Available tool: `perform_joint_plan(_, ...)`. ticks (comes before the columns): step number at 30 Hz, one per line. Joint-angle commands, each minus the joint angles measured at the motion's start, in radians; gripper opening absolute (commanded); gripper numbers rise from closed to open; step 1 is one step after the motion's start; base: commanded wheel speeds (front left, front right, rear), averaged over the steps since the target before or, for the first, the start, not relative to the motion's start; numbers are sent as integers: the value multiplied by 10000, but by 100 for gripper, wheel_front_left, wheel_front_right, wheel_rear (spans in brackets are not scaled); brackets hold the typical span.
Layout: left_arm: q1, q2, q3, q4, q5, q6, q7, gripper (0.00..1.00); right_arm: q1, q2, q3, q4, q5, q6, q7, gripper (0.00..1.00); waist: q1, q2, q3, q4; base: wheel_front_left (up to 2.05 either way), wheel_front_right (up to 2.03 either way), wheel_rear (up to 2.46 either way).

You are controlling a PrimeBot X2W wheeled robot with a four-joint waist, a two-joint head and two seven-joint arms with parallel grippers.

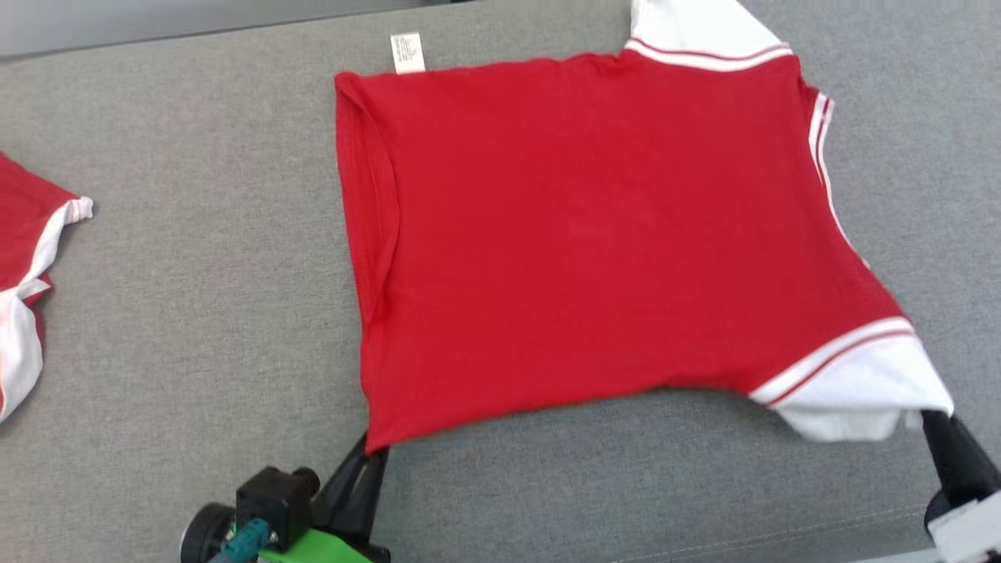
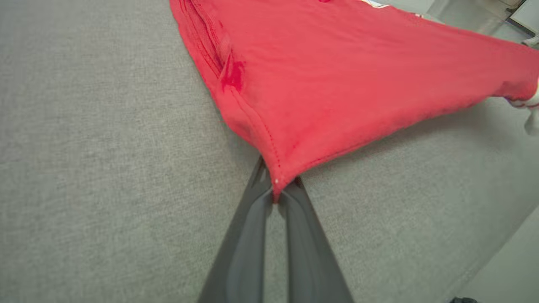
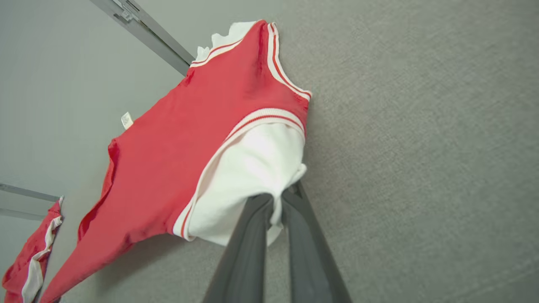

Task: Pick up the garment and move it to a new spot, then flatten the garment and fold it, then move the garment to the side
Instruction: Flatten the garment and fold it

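— So, nearest the robot, what have the left fingers (image 2: 252, 219) got?
— They are pressed together on the near left corner of the garment (image 1: 594, 234), right at the stitched edge. The red cloth is nipped between the tips.
— And the right fingers (image 3: 252, 235)?
— Closed as well, pinching the bunched cuff of the near sleeve (image 1: 852, 391), which is white.
— Where does the garment sit?
— Around the middle of the grey tabletop (image 1: 195, 274), spread wide between the two grips. Its near edge is raised a little, with shadow under it. The far part lies on the surface.
— How does it look?
— It has a red T-shirt body, mostly smooth, with a long fold running along the hem (image 1: 367, 203) on the robot's left. White sleeves join the red through white-and-red striped bands. The neckline trim (image 1: 821, 141) on the right is striped the same way. The far sleeve (image 1: 696, 31) reaches the top of the head view.
— Any writing?
— A small white label (image 1: 407, 52) sticks out past the far left corner. It carries lines of grey print, too small to read.
— Anything else?
— A second garment (image 1: 23, 258), red and white, lies crumpled at the left edge of the head view, well apart.
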Motion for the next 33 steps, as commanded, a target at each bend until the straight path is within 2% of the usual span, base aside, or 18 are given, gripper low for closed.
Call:
perform_joint_plan(1,413,99,-45,-274,-124,191,144,0,536,-26,-14,-17,-295,-1,147,0,1,0,-428,224,0,0,0)
perform_joint_plan(4,818,189,-153,-589,-282,324,470,0,1091,30,-11,242,-509,-1,255,0,1,0,-409,254,0,0,0)
perform_joint_plan(7,756,294,-283,-745,-304,287,843,0,981,55,-62,585,-724,-1,403,0,1,0,-344,210,0,0,0)
perform_joint_plan(10,285,480,-303,-872,-347,124,1297,0,433,-29,-133,738,-906,-1,802,0,1,0,-318,143,0,0,0)
perform_joint_plan(17,-1159,688,-220,-1037,-742,-475,2541,0,-1139,-343,-459,662,-1670,-1,2801,0,1,0,-227,129,0,0,0)
perform_joint_plan(23,-2589,403,-183,-602,-1107,-854,3593,0,-2670,-420,-668,524,-2372,-1,4252,0,1,0,53,215,0,0,0)
perform_joint_plan(31,-4140,-2,-297,902,-1294,-1170,4507,0,-4366,-388,-510,1124,-3642,-1,5167,2,1,0,649,256,0,0,0)
perform_joint_plan(32,-4295,-36,-301,1124,-1266,-1178,4557,0,-4597,-410,-517,1200,-3813,-1,4978,44,1,0,714,271,0,0,0)
perform_joint_plan(33,-4391,-70,-331,1284,-1254,-1205,4624,0,-4786,-410,-587,1340,-3916,-1,4812,95,1,0,759,280,0,0,0)
